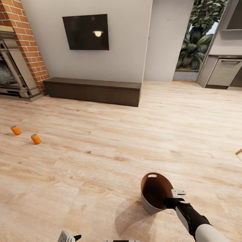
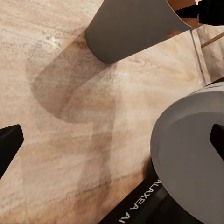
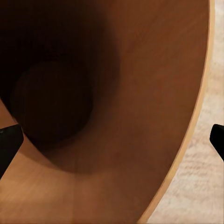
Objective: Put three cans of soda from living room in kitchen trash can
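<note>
1. Right arm point(image 1: 198, 223): comes into the head view from the lower right, white forearm, black wrist section, reaching forward and toward the middle.
2. Right gripper point(image 1: 169, 199): at the near rim of the trash can point(image 1: 155, 191), wide open, not holding it; the can stands upright on the floor. In the right wrist view one dark fingertip point(image 3: 9, 147) sits over the brown inside, the other outside the rim.
3. Left gripper point(image 1: 70, 237): low at the head view's bottom edge, left of centre, only its tips visible.
4. Left wrist view: both fingertips point(image 2: 8, 144) at opposite edges, wide apart, nothing between them.
</note>
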Motion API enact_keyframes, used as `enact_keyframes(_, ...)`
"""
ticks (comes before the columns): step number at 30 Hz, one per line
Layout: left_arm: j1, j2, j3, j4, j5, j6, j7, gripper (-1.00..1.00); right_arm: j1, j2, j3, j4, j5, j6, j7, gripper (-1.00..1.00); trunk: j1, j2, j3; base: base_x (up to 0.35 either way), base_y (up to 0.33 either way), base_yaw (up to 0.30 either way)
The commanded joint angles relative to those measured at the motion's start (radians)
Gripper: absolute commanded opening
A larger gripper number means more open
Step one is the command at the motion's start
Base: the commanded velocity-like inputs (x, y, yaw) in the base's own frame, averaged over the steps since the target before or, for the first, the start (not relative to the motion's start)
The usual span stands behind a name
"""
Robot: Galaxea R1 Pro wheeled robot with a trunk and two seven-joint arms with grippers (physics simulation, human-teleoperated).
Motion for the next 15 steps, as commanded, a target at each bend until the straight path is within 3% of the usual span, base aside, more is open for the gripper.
enact_keyframes(1, 0.0, 0.0, 0.0, 0.0, 0.0, 0.0, 0.0, 1.0, 0.0, 0.0, 0.0, 0.0, 0.0, 0.0, 0.0, 1.0, 0.004, -0.007, -0.004, 0.0, 0.0, 0.0)
enact_keyframes(15, 0.0, 0.0, 0.0, 0.0, 0.0, -0.001, 0.0, 1.0, -0.001, 0.0, 0.0, 0.0, 0.0, 0.0, 0.0, 1.0, 0.011, -0.021, -0.016, 0.0, 0.0, 0.0)
